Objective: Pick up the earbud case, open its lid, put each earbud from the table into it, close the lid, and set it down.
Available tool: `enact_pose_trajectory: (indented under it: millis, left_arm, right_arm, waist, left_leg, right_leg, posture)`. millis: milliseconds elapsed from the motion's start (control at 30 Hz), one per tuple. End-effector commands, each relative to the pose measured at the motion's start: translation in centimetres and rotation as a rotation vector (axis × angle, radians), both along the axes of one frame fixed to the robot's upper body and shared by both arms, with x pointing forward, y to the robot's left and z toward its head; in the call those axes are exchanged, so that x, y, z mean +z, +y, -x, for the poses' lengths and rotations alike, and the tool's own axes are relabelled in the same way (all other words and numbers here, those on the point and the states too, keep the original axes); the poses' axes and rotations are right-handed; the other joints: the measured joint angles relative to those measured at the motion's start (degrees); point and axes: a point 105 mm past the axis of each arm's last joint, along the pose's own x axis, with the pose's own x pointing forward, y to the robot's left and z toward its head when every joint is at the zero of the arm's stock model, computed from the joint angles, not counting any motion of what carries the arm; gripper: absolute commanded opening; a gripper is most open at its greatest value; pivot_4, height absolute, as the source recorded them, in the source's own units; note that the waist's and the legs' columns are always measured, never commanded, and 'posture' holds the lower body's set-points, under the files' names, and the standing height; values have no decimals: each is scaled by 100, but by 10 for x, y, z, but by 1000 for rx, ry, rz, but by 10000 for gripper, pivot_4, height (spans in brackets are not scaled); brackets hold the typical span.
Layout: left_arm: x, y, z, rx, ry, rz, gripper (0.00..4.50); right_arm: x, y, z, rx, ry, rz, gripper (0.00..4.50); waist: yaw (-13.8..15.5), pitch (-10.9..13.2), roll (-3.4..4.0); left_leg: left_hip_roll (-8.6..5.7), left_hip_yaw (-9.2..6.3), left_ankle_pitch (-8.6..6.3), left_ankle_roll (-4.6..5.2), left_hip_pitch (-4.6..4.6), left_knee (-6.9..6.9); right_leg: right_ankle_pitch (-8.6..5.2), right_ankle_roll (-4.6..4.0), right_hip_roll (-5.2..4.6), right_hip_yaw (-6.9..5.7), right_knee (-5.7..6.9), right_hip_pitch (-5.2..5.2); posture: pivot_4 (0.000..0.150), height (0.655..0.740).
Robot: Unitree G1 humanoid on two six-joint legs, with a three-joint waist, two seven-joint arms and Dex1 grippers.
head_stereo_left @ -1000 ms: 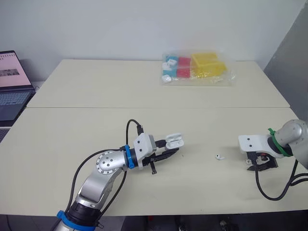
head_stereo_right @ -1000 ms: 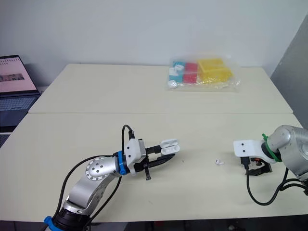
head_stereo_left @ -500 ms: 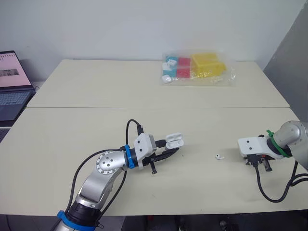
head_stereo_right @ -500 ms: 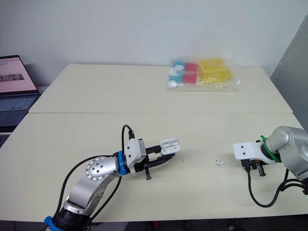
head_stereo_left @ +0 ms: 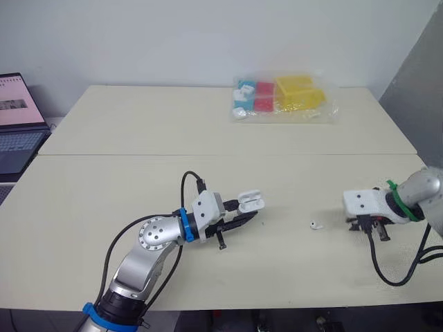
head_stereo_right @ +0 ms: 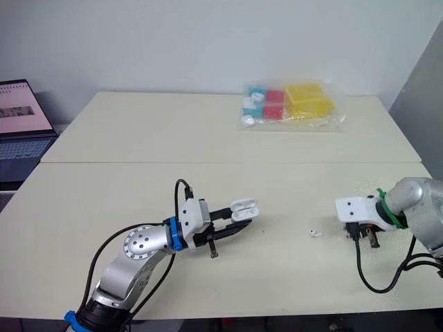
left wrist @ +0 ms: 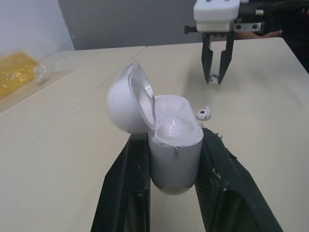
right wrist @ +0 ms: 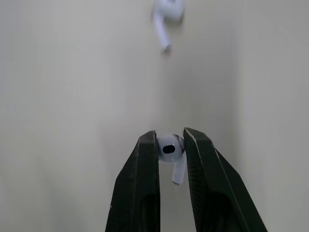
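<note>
Tabletop scene, read from left to right. At the far left edge an open laptop (head_stereo_left: 17, 124) sits well apart from the work.

Left of centre, low in the frame, the left gripper (head_stereo_left: 248, 213) is clamped around the white earbud case (head_stereo_left: 250, 202). It holds the case just above the table (head_stereo_left: 138, 180), with the lid (left wrist: 123, 104) swung back and open. This arm and the case sit exactly where they were a second ago.

At upper centre lies a clear bag (head_stereo_left: 284, 97) of red, blue and yellow pieces, which plays no part here.

Right of centre, one earbud (head_stereo_left: 315, 225) lies loose on the table, in the same spot as before.

At the right edge is the change. A second ago the right gripper (right wrist: 170, 139) was open above the table, still coming down. Half a second ago it was closing down at the table, and now it hangs clear of the surface. Its two black fingers are almost closed, pinching a second earbud (right wrist: 169, 149) by its rounded head, with the stem poking out beside one finger.

So the first pickup looks finished. The open case waits well apart to the left, and the likely next move is to carry this earbud across to it. The pinch covers only the head, so the earbud could twist or slip on the way. The loose earbud has yet to be collected, and the lid has yet to be closed.
</note>
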Motion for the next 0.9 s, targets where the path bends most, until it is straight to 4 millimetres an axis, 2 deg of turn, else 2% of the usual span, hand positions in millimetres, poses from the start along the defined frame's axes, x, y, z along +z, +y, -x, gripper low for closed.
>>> enact_pose_trajectory:
  millis: [33, 100, 233, 400, 567, 667, 767, 900]
  left_arm:
    - [16, 1, -3, 16, -14, 66, 8262]
    - [21, 0, -8, 36, -2, 99, 8262]
    - [35, 0, -17, 72, 9, 177, 8262]
    - [38, -2, -19, 67, 4, 179, 8262]
    - [39, -2, -21, 63, 1, 175, 8262]
    - [40, -2, -21, 59, -1, 171, 8262]
    - [41, -1, -22, 62, -2, 168, 8262]
    - [42, 0, -23, 63, -2, 166, 8262]
  right_arm:
    - [41, 32, 0, -12, -89, -223, 3711]
    - [66, 59, 1, -35, -136, -422, 3711]
    - [101, 101, 2, -31, -250, -771, 3711]
    - [123, 137, 8, -30, -347, -1139, 3711]
    - [117, 156, 10, -115, -353, -1290, 3711]
    - [106, 164, 11, -122, -349, -1302, 3711]
    - [95, 164, 9, -125, -354, -1285, 3711]
    - [91, 166, 9, -115, -377, -1294, 3711]
  waist:
    - [9, 0, -1]
    - [-17, 1, -2]
    - [3, -1, -5]
    - [14, -2, -4]
    - [14, -2, -5]
    - [13, -2, -4]
    - [9, -2, -4]
    - [5, -2, -4]
  left_leg:
    - [0, -3, 0, 0, 0, 0]
    - [2, -2, 0, 0, 0, 2]
    - [1, -12, 1, -1, -2, 4]
    - [0, -11, 1, -1, -21, 2]
    - [1, -10, 0, -1, -32, 4]
    - [0, -10, 1, -1, -30, 4]
    - [0, -10, 1, 0, -27, 4]
    - [0, -11, 1, 0, -25, 4]
  right_leg:
    - [0, 0, 0, -3, 0, 2]
    - [0, 0, 0, -1, 1, 1]
    - [2, 2, 2, -9, 5, 4]
    - [2, 3, 1, -5, -3, -4]
    - [1, 4, -2, -9, -5, -9]
    - [1, 4, -2, -11, -3, -8]
    - [2, 4, -1, -12, -2, -7]
    - [2, 4, 1, -11, -2, -6]
  posture:
    - [1500, 7354]
    - [1500, 7354]
    - [1500, 7354]
    - [1500, 7354]
    - [1500, 7354]
    - [1500, 7354]
    - [1500, 7354]
    - [1500, 7354]
